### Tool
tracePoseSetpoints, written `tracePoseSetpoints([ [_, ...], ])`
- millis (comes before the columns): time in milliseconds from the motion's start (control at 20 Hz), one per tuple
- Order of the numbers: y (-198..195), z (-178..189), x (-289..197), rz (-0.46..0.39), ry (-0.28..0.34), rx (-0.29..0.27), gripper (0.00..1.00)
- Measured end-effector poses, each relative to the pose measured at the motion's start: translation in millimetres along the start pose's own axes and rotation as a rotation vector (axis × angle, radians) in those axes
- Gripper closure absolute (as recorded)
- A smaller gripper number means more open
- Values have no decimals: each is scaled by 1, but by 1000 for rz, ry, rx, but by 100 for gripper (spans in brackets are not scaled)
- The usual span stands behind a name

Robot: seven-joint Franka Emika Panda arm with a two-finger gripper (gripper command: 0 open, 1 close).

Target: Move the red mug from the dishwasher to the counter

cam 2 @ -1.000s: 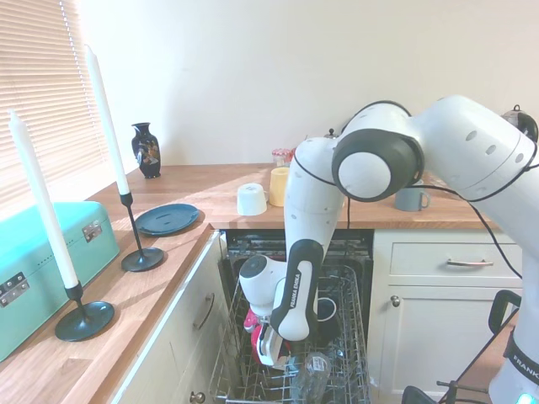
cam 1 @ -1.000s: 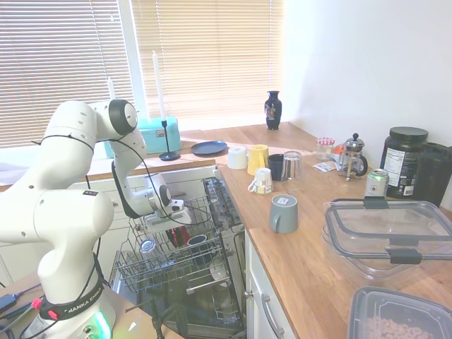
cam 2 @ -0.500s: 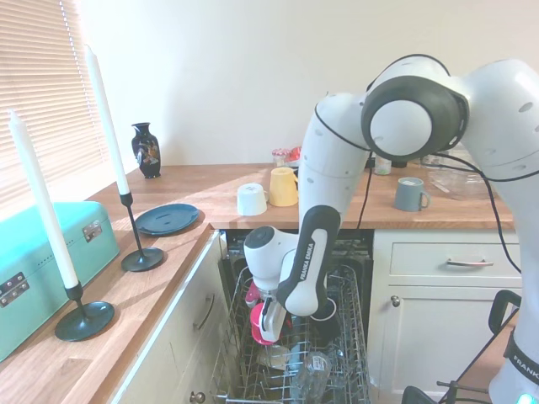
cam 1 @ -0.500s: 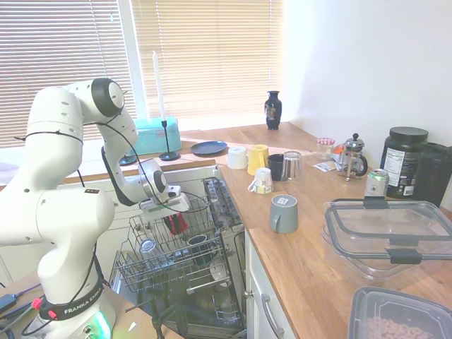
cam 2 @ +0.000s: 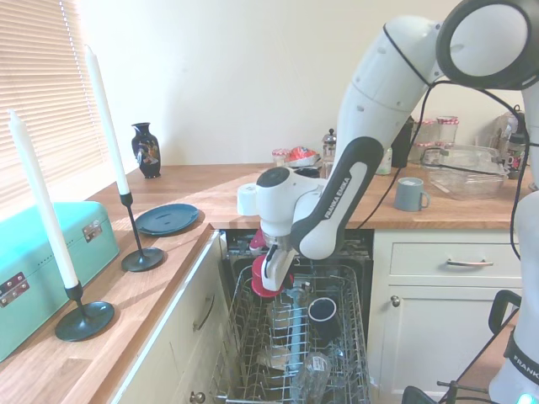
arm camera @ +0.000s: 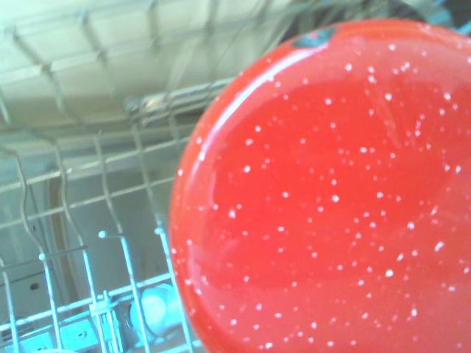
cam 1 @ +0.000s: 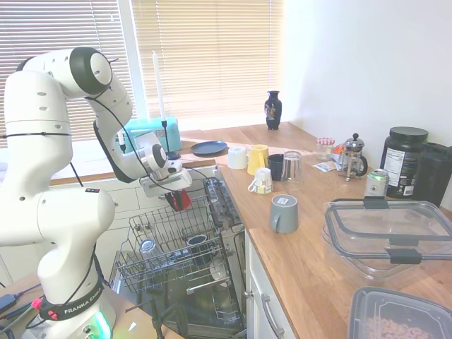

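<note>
The red mug hangs clamped in the gripper above the dishwasher's rack, its long axis tilted and its base facing the wrist camera.

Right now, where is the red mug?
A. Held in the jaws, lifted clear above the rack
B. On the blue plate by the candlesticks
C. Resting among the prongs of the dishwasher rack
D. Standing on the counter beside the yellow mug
A: the gripper is shut on the red mug, which hangs above the wire rack of the open dishwasher, not yet over the counter.
</note>
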State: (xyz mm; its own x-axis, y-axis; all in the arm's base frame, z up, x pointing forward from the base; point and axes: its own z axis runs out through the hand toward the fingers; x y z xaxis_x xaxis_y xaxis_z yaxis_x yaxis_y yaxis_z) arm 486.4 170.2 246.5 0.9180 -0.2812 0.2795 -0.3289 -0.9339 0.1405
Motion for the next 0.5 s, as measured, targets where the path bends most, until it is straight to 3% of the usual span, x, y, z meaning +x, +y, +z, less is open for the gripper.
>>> tracePoseSetpoints([
  [250,37,-68,24,104,6,55,100],
  [500,73,-103,38,200,-16,94,100],
])
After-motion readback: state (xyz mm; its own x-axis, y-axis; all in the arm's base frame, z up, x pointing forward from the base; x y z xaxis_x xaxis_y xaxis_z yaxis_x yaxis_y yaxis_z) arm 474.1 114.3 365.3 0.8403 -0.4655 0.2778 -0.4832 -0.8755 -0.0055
